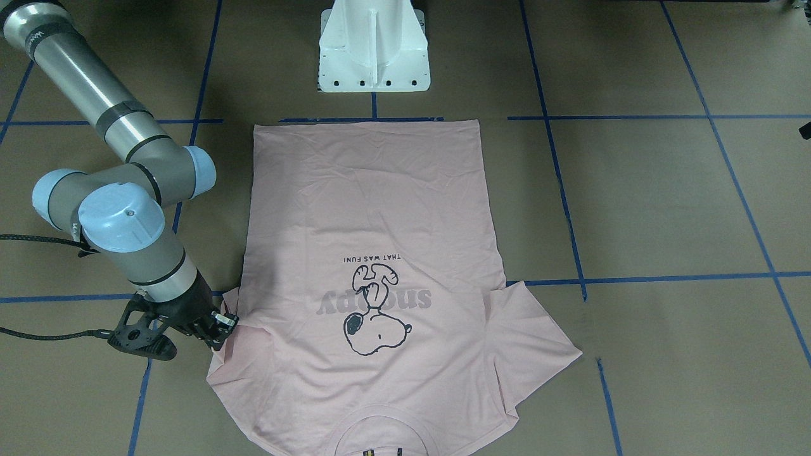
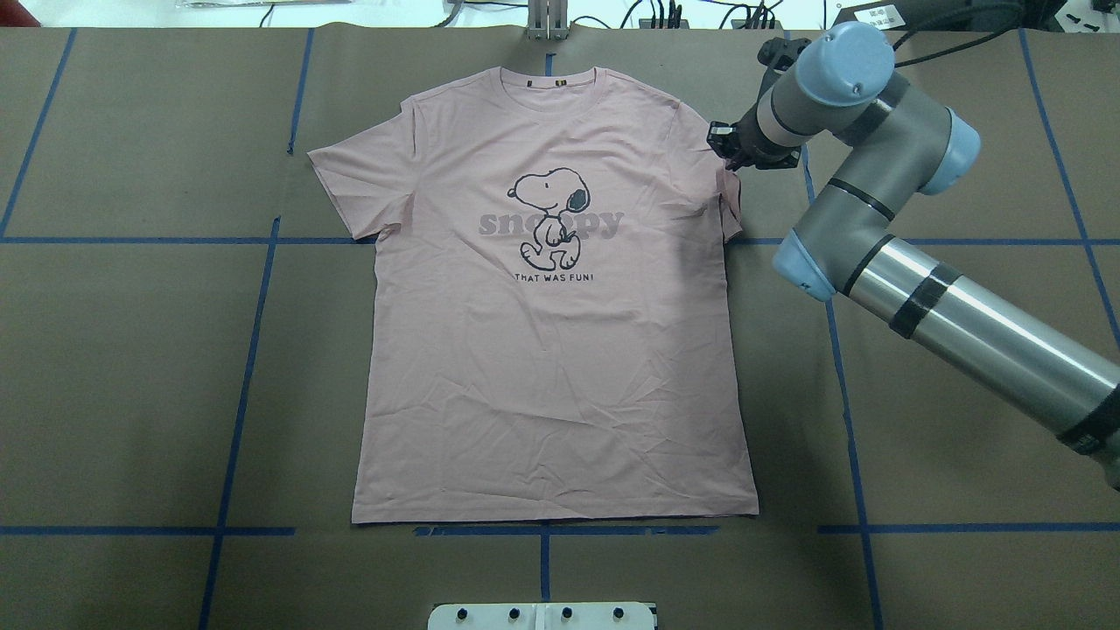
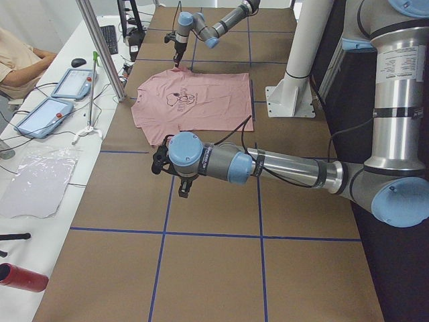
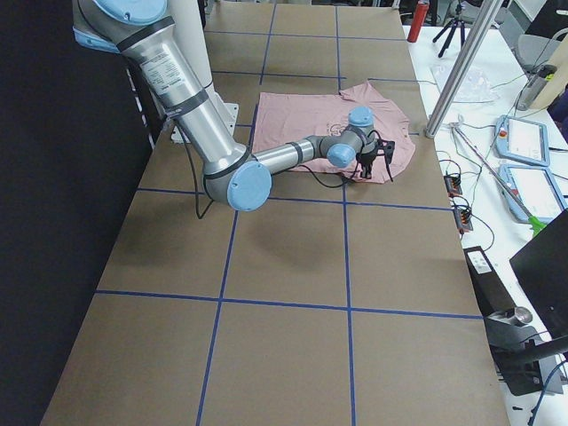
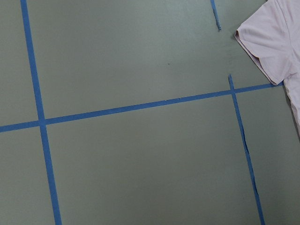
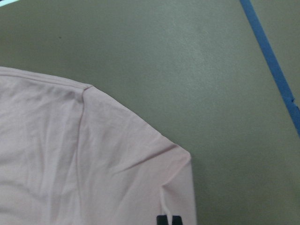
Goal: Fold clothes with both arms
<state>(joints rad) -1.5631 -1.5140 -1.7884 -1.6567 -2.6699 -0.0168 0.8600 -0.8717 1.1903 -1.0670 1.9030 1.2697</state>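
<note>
The pale pink Snoopy T-shirt (image 2: pixel 551 367) lies flat and face up, collar at the far edge; it also shows in the front view (image 1: pixel 374 209). My right gripper (image 2: pixel 729 156) holds the shirt's bunched right sleeve, also seen in the front view (image 1: pixel 222 326); its jaws are closed on the cloth. The right wrist view shows that sleeve (image 6: pixel 117 154) flat on the table, with my black fingertips on it. My left gripper (image 3: pixel 182 191) hovers over bare table, off the other sleeve (image 5: pixel 274 40); I cannot tell if it is open.
The white pedestal base (image 1: pixel 374 47) stands at the robot's side of the shirt's hem. Blue tape lines (image 2: pixel 254 350) cross the brown table. A metal pole (image 3: pixel 100 47), tablets (image 3: pixel 74 84) and a seated operator (image 3: pixel 17 60) are at the far side.
</note>
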